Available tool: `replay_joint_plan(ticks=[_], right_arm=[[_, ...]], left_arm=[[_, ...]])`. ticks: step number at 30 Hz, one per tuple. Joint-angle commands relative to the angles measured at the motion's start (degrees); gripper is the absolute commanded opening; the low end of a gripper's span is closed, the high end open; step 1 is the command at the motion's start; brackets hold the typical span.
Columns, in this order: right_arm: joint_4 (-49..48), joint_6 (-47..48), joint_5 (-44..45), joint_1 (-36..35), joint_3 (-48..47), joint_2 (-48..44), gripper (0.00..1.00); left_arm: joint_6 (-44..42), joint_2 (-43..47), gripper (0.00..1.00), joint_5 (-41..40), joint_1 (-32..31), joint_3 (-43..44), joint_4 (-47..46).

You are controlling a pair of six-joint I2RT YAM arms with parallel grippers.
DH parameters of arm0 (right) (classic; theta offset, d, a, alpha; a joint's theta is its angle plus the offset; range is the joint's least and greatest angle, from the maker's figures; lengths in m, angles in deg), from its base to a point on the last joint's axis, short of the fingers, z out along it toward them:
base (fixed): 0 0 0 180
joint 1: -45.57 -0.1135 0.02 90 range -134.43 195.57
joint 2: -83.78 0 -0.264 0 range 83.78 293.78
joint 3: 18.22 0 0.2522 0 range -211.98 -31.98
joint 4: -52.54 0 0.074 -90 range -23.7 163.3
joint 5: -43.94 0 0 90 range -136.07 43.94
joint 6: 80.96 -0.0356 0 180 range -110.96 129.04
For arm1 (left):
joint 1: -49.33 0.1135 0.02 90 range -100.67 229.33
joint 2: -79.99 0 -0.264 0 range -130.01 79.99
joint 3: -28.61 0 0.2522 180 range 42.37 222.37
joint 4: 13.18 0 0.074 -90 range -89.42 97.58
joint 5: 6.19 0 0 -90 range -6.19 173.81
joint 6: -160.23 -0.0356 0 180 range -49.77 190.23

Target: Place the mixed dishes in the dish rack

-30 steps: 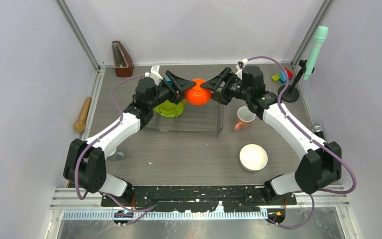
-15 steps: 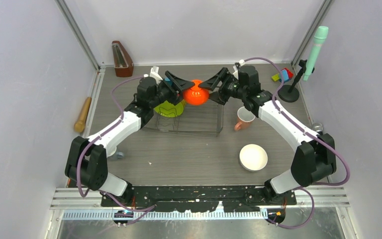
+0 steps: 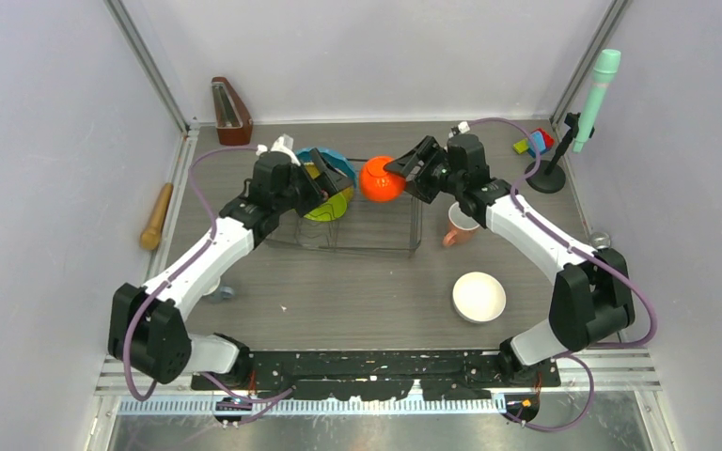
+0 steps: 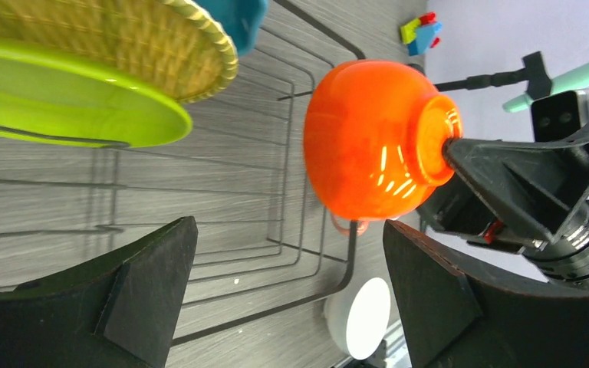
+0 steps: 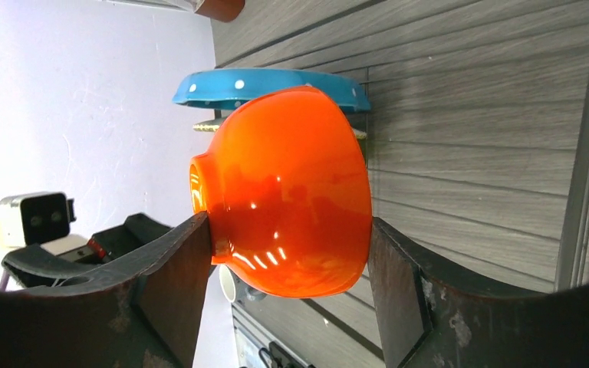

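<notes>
My right gripper is shut on the orange bowl, held on its side above the dish rack; its fingers clamp foot and rim in the right wrist view. My left gripper is open and empty, apart from the bowl, over the rack's left end. The lime green plate, yellow woven plate and blue dotted plate stand in the rack. The pink mug, white bowl and small grey-blue cup sit on the table.
A wooden rolling pin lies at the left wall. A metronome stands at the back left. Toy blocks and a green microphone on a stand are at the back right.
My left gripper has let go of the orange bowl and drawn back to the left. My right gripper now holds the bowl alone.
</notes>
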Motion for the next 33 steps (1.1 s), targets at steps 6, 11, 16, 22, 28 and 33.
replay_joint_plan(ticks=[6, 11, 16, 22, 28, 33], right_arm=[[-7.9, 2.1, 4.6, -0.9, 1.6, 2.9, 0.0], [-5.9, 5.0, 9.4, -3.2, 0.8, 4.7, 0.0], [-5.8, 5.8, 12.3, -5.0, 0.5, 7.3, 0.0], [-5.8, 6.6, 17.6, -6.7, -0.1, 9.6, 0.0], [-8.4, 6.6, 19.1, -7.3, 0.3, 12.3, 0.0], [-9.5, 7.1, 20.5, -7.9, -0.8, 14.6, 0.0]], left_arm=[[-11.1, 7.6, 0.94, -1.9, 5.9, 8.0, 17.1], [-17.9, 8.9, 0.94, -2.1, 14.6, 10.5, 26.9], [-20.3, 10.6, 0.94, -5.1, 20.4, 7.2, 29.0], [-21.1, 10.6, 0.94, -6.7, 22.2, 3.0, 27.3], [-22.1, 8.5, 0.94, -4.9, 23.6, 2.8, 27.5], [-23.3, 8.4, 0.94, -5.8, 24.1, 1.6, 26.6]])
